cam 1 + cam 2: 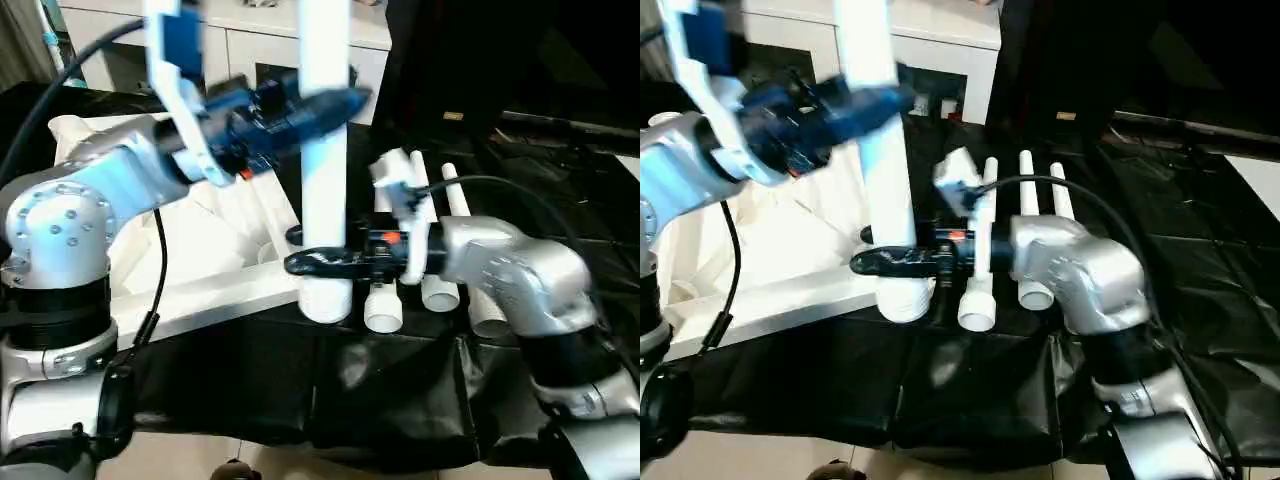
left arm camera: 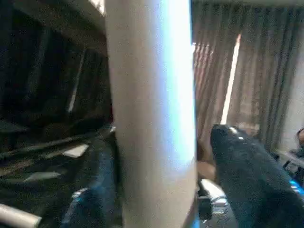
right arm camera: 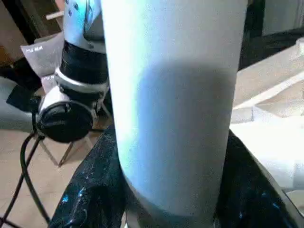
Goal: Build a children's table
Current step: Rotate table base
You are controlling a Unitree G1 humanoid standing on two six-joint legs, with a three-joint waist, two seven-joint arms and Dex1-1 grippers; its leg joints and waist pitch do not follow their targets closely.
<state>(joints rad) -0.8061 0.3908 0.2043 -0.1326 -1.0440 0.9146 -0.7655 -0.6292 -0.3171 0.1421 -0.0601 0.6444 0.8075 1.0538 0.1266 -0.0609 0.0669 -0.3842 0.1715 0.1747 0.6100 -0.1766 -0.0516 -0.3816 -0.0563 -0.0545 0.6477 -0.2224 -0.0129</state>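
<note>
A white table leg (image 1: 325, 180) is held upright in the air above the near corner of the upturned white tabletop (image 1: 210, 290), its wide foot end down. My left gripper (image 1: 330, 105) is high on the leg with its fingers either side; in the left wrist view a gap shows between the leg (image 2: 152, 114) and one finger (image 2: 247, 175). My right gripper (image 1: 320, 262) is shut on the same leg just above its lower end, and in the right wrist view both fingers hug the tube (image 3: 175, 109). Three more legs (image 1: 450, 200) lie side by side on the black cloth behind my right arm.
A black cloth (image 1: 380, 390) covers the work surface and drapes over its near edge. A white cabinet (image 1: 250, 40) stands at the back. Black cables (image 1: 160, 270) hang from both forearms. Pale floor (image 1: 300, 460) shows below the near edge.
</note>
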